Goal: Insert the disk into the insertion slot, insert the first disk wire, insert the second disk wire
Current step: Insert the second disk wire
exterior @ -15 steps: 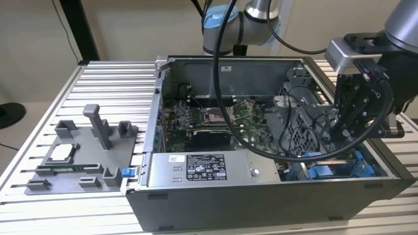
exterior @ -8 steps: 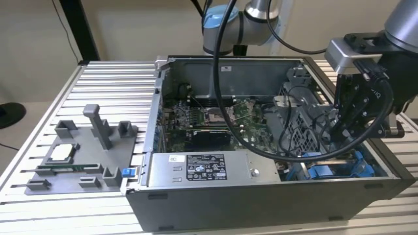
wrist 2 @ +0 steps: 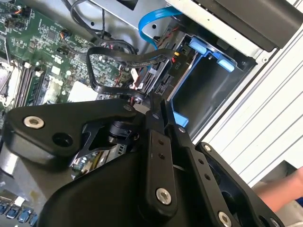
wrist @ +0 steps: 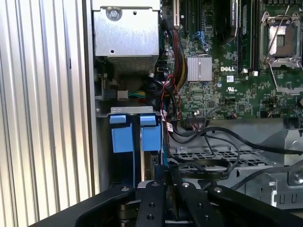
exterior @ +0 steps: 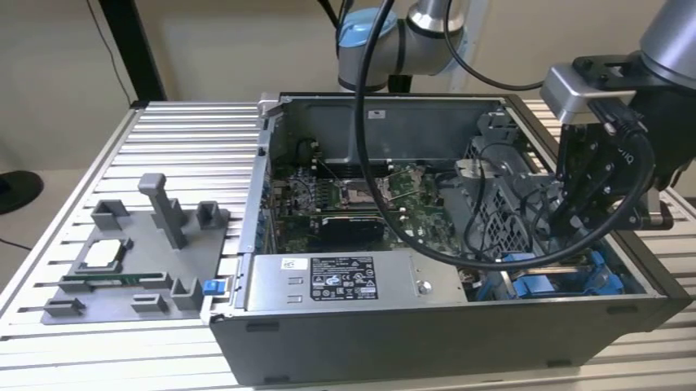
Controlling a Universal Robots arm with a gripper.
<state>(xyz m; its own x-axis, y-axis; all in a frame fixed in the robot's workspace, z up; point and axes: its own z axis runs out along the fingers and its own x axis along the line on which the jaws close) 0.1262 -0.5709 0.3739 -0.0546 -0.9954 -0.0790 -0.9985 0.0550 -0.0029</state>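
Inside the insertion slot (wrist: 135, 156) sits the disk (wrist: 150, 165), gripper (wrist: 167, 187) above.

The open computer case (exterior: 435, 244) is seen from above and in front in the exterior view; its blue-clipped insertion slot (wrist: 135, 142) is viewed closely in both wrist views.

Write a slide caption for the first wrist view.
Black gripper poised above the grey insertion slot with blue plastic clips.

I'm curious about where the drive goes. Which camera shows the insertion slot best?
The first wrist view: the insertion slot faces it, blue clips on top. The second wrist view shows it slanted, behind the gripper. In the exterior view it sits low in front of the arm.
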